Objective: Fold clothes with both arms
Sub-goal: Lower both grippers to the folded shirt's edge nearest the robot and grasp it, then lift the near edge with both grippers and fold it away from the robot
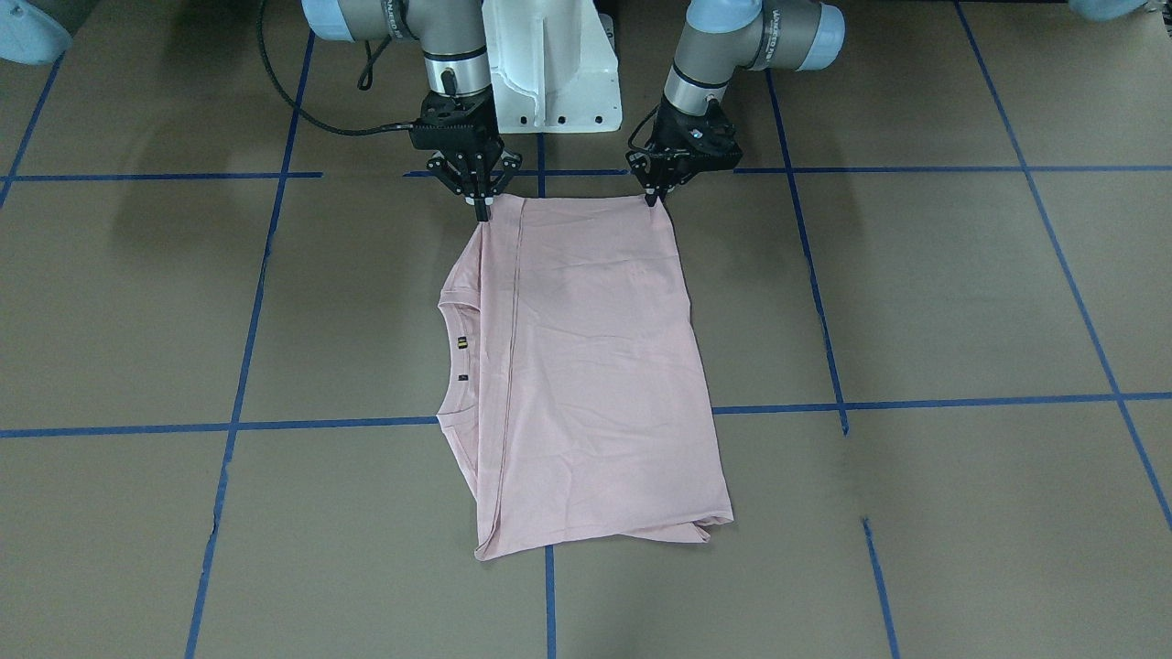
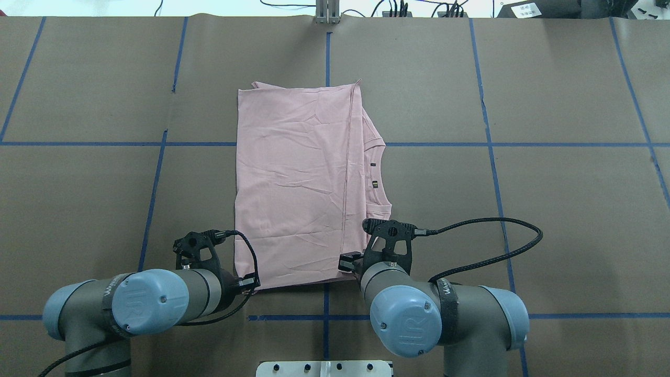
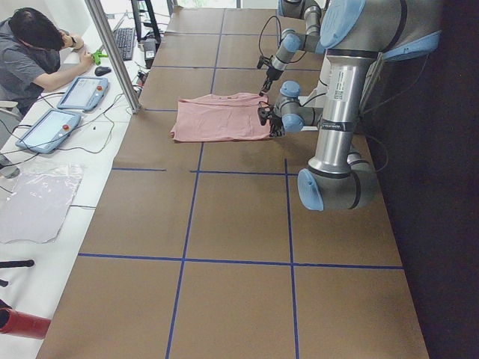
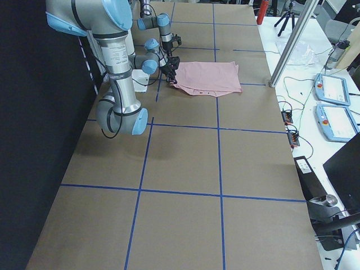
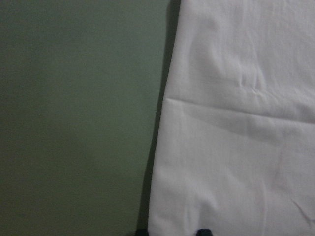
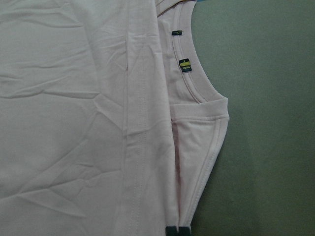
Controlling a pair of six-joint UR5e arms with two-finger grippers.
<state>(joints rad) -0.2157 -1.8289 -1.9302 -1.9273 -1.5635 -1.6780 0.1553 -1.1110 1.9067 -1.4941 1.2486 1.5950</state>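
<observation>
The pale pink T-shirt (image 1: 595, 366) lies folded into a flat rectangle on the brown table, plain side up, so its print is hidden. Its ribbed collar (image 2: 379, 178) points to my right and also shows in the right wrist view (image 6: 189, 73). My left gripper (image 1: 653, 199) is closing on the shirt's near left corner. My right gripper (image 1: 481, 210) is shut on the near corner on the collar side. Both are low, at table level. The left wrist view shows the shirt's side edge (image 5: 162, 123) against the table.
The white pedestal base (image 1: 549, 73) stands just behind the shirt's near edge. Blue tape lines (image 2: 489, 157) grid the table. A black cable (image 2: 497, 246) loops from the right wrist. An operator (image 3: 30, 52) sits beyond the far edge beside tablets (image 3: 82, 91).
</observation>
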